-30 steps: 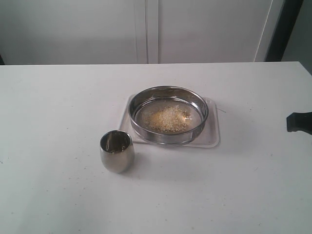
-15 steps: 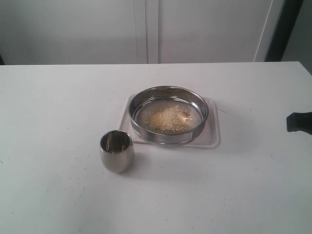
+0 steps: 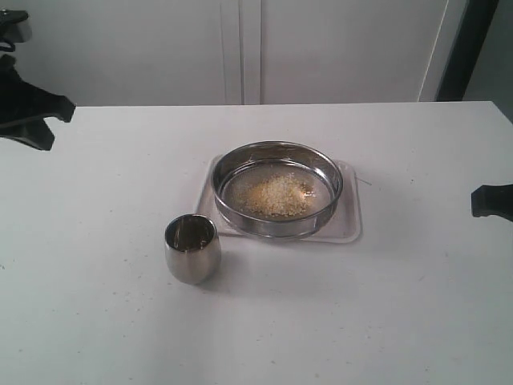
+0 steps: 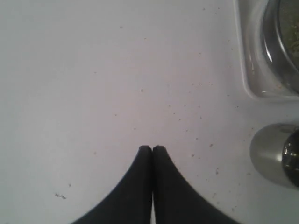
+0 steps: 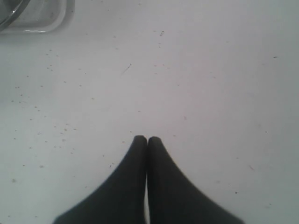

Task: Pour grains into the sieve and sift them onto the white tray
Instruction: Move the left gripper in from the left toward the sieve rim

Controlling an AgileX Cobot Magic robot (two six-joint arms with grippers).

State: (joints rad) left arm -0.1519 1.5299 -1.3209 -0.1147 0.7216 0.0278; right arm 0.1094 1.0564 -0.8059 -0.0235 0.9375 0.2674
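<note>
The sieve [image 3: 276,188], a wide steel ring with a mesh bottom, rests on the white tray [image 3: 349,229] in the middle of the table. A heap of yellow and pale grains [image 3: 277,196] lies on its mesh. My left gripper [image 4: 152,148] is shut and empty above bare tabletop, with the tray's corner [image 4: 248,74] and the sieve's wall [image 4: 273,42] off to one side. My left arm [image 3: 28,108] shows dark at the far left. My right gripper [image 5: 146,139] is shut and empty over the table, far from the tray's corner [image 5: 53,21]. Only its dark tip [image 3: 489,200] shows at the right edge.
A small rounded steel cup [image 3: 192,249] stands upright in front of the tray's left end; it also shows near my left gripper [image 4: 273,151]. Tiny specks are scattered on the white tabletop [image 3: 361,313]. White cabinet doors [image 3: 240,48] stand behind the table.
My left arm has come into the exterior view at the upper left. The right gripper, sieve, tray and cup have not moved.
</note>
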